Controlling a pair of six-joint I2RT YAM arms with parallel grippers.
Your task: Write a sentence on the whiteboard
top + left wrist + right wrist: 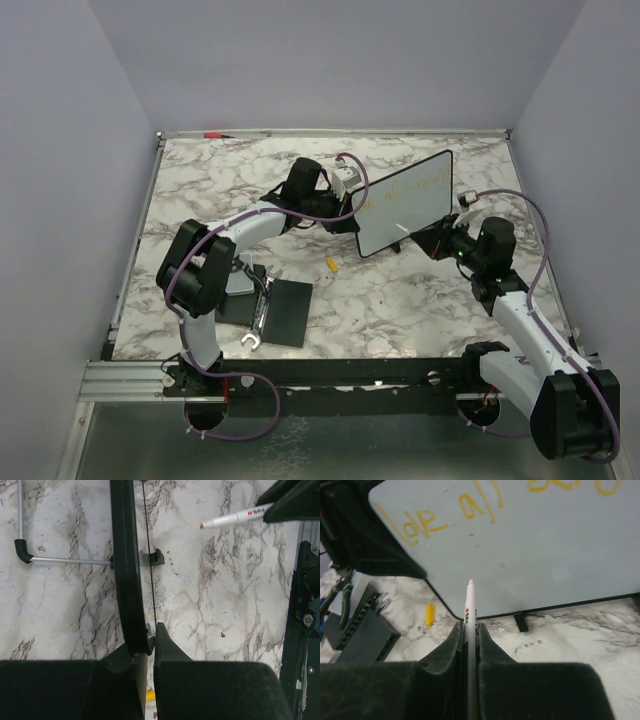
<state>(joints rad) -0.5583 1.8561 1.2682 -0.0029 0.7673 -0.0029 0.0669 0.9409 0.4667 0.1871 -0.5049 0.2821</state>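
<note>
The one whiteboard (405, 205) stands tilted, mid-table toward the back. I judge it light, stiff, slick-faced and tippy, best held by its frame. My left gripper (150, 642) is clamped on that edge. One line of the sentence (490, 502) crosses its top. My right gripper (469, 630) pinches one marker (469, 600), its tip near the board's face. One yellow cap (331, 265), one pad (285, 310) and one wrench (255, 325) lie nearer.

The table (400, 300) is white marble with grey and black veins. The whiteboard (412, 218) is white inside a thin black frame, and the sentence (470, 505) on it is yellow-orange. The marker (469, 605) is white with small red print. Near the table's front left corner are a black pad (285, 310) and a silver wrench (256, 322).
</note>
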